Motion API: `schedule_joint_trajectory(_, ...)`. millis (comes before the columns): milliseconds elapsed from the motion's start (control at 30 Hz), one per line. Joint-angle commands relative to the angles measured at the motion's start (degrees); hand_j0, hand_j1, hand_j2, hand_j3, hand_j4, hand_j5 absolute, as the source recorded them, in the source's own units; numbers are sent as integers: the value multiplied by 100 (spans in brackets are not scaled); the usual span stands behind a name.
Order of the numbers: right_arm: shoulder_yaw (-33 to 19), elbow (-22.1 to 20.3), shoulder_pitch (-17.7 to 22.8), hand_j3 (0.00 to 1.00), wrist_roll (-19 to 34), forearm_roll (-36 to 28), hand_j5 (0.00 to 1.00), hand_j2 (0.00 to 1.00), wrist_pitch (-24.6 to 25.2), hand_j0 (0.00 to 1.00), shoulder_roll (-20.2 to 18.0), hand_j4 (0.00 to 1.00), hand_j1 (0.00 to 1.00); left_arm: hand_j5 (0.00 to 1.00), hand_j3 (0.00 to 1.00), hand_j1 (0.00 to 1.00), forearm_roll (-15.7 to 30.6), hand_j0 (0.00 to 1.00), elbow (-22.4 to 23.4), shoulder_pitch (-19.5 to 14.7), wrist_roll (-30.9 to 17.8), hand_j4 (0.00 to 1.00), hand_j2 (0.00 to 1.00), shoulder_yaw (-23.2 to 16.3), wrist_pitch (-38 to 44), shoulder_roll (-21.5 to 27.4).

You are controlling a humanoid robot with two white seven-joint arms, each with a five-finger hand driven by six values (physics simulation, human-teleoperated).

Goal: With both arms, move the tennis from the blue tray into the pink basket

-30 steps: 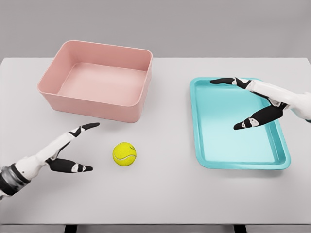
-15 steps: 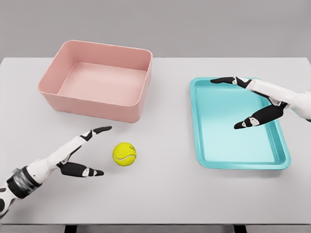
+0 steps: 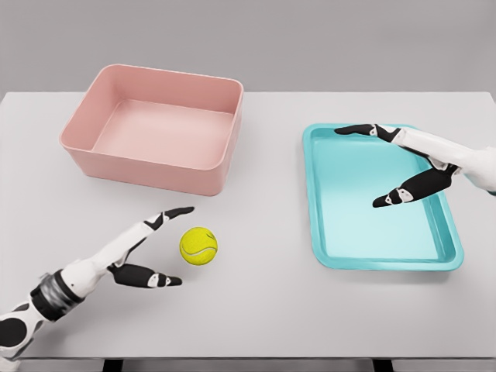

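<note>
**While ball sits on tabletop, left hand flanks it, unclosed**

Although the task names the tray, the yellow-green fuzzy tennis ball (image 3: 198,246) is on the light grey tabletop (image 3: 263,302), outside both containers. It lies just right of the left hand (image 3: 147,252), between the long upper fingers (image 3: 172,213) and the black-tipped thumb below. Fingers are spread, nothing gripped; contact with the ball is not visible, a small gap shows on both sides.

Pink rectangular plastic basket (image 3: 77,147) stands beyond the left hand, up and slightly right of it, with nothing inside. It is near the ball but apart from it.

Right hand (image 3: 407,159) hovers over the far right part of the shallow turquoise-blue rectangular tray (image 3: 318,240), fingers splayed, pointing left, holding nothing. Ball is well left of that hand.
</note>
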Motion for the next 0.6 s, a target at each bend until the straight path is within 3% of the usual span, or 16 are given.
schedule_joint_trajectory(0,-3,-7,0,100,-2,-48,100,100,14,100,3,100,100,99,99,99,177,99,-6,0,2,99,99,-125,3,2)
schedule_joint_trajectory(567,-100,63,-70,100,-2,-40,100,100,14,100,11,100,100,99,99,99,687,99,-15,-88,-6,99,99,-266,3,-121)
